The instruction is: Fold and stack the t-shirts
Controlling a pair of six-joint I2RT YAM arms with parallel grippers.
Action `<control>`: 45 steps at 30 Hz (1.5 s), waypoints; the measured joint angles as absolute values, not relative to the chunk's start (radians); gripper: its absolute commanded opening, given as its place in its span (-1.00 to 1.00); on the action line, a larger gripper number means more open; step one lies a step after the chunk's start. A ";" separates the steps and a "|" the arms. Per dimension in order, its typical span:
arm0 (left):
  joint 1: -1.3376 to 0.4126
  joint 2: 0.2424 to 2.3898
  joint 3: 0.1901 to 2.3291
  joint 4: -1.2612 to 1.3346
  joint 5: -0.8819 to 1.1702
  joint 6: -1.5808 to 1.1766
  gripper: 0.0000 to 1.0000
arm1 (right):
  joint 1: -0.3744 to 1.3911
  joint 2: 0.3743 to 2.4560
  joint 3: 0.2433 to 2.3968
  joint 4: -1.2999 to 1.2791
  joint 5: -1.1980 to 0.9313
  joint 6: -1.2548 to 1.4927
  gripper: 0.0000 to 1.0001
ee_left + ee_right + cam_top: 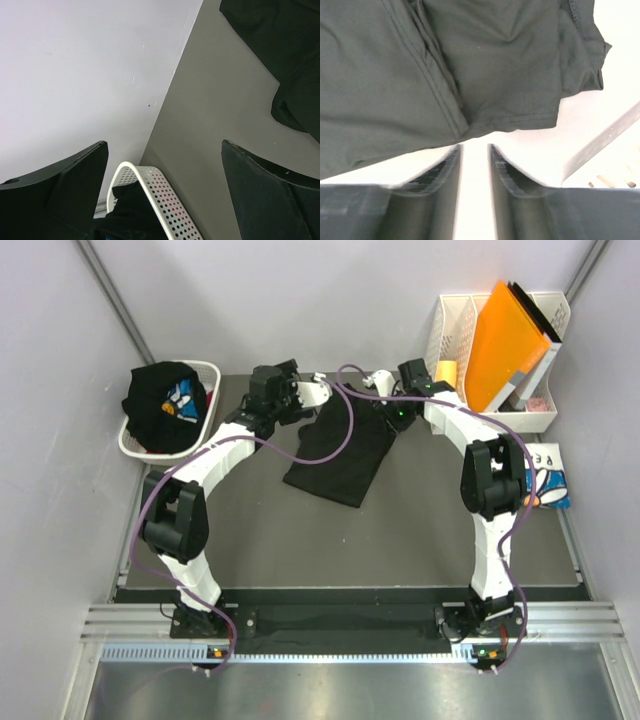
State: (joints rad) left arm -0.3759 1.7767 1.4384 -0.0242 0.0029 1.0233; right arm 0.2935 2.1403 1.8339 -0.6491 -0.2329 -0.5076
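The right end effector (474, 147) fills the bottom of its wrist view, its two fingers (445, 170) parted by a narrow slot with nothing between them. Their tips sit just short of the hem of a black t-shirt (470, 65). That shirt is plain, matte and soft, with a stitched hem, a seam running diagonally across it and a sleeve corner folded over at the right. Seen from above, the same shirt (340, 455) lies partly folded into a rough slanted oblong at the far middle of the grey counter (400, 530), between the two arms.

The left end effector (164, 145) is spread wide and empty, hanging over the counter's far left corner beside the white laundry basket (205, 370). A second black tee (160, 400) is heaped in the basket, its blue, white and tan print facing up. At the counter's right edge a folded white tee (550, 480) with blue print lies flat, near an orange folder (505, 340) standing in a white rack (545, 410).
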 measured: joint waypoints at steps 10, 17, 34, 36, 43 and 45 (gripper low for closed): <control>-0.369 1.850 1.452 -0.001 -0.019 0.996 0.98 | 0.292 2.142 1.834 -0.649 -0.219 -0.514 0.03; -0.340 2.157 1.791 -0.239 0.049 0.858 0.93 | 0.276 2.121 1.789 -0.644 -0.219 -0.522 0.03; -0.255 2.237 1.909 -0.479 0.330 0.834 0.63 | 0.215 1.985 1.703 -0.736 -0.160 -0.622 0.03; -0.233 2.237 1.907 -0.480 0.336 0.855 0.64 | 0.213 1.985 1.703 -0.746 -0.157 -0.626 0.03; -0.191 2.237 1.907 -0.481 0.352 0.932 0.64 | 0.213 1.985 1.710 -0.788 -0.142 -0.639 0.02; -0.194 2.237 1.908 -0.489 0.376 0.952 0.65 | 0.213 1.985 1.724 -0.798 -0.130 -0.648 0.02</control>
State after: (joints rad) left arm -0.1936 2.2372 1.9083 -0.4892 0.3759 0.9520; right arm 0.2131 1.9854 1.7245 -0.7979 -0.1303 -0.6476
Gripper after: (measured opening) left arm 0.821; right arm 0.511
